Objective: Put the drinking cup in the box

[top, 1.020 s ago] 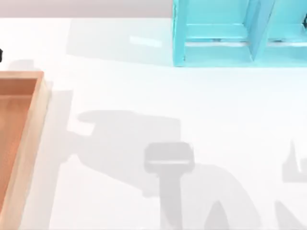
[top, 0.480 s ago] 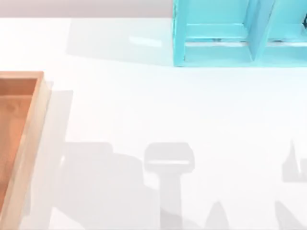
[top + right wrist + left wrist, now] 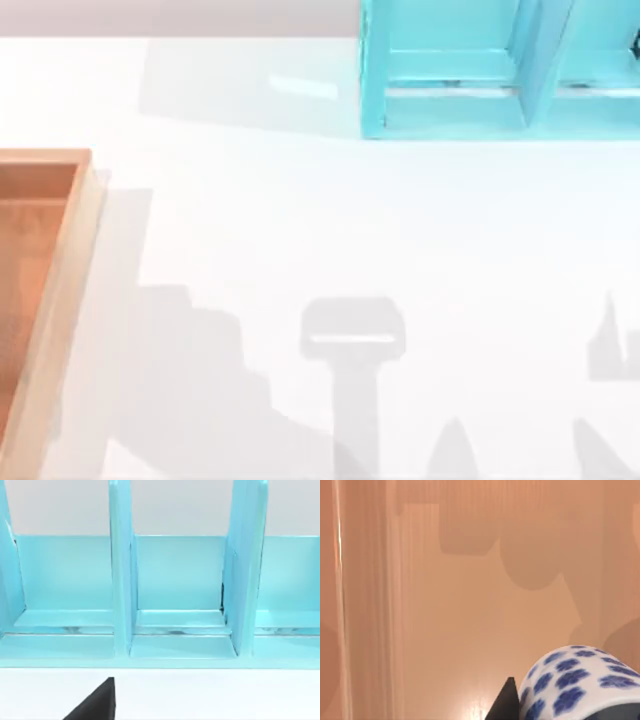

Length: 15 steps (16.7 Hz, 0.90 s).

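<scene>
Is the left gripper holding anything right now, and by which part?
The drinking cup sits beside a left fingertip above the box floor; a side-wall hold looks likely, but cannot be confirmed.

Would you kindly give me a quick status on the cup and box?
Left gripper over the box floor, drinking cup at its fingertip. Right gripper idle, facing turquoise shelf. Nothing in the way.

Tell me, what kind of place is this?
Probably a computer-made tabletop for robot practice: a plain white table, a wooden box at its left edge, a turquoise shelf unit at the back, and a blue-flowered cup over the box floor.
</scene>
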Tool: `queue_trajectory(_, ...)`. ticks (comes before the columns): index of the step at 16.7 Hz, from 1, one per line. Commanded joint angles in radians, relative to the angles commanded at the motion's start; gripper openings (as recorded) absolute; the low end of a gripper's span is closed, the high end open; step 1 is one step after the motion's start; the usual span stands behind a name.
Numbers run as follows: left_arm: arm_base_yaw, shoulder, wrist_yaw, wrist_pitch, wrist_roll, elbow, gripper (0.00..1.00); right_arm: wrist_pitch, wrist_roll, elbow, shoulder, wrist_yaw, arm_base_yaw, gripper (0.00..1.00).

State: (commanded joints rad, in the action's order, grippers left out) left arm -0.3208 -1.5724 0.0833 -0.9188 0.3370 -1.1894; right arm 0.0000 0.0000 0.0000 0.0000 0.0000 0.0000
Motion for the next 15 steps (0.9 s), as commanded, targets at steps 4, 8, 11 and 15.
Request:
queue_trajectory(4, 0.001, -0.021, 0.002, 0.093, -0.003, 0.067, 0.00, 0.000, 0.000, 0.000, 0.000, 0.000, 0.000, 1.00)
queue_trajectory(8, 0.001, -0.022, 0.002, 0.093, -0.003, 0.067, 0.08, 0.000, 0.000, 0.000, 0.000, 0.000, 0.000, 1.00)
queue_trajectory(11, 0.001, -0.022, 0.002, 0.093, -0.003, 0.067, 0.30, 0.000, 0.000, 0.000, 0.000, 0.000, 0.000, 1.00)
queue_trajectory(15, 0.001, -0.022, 0.002, 0.093, -0.003, 0.067, 0.60, 0.000, 0.000, 0.000, 0.000, 0.000, 0.000, 1.00)
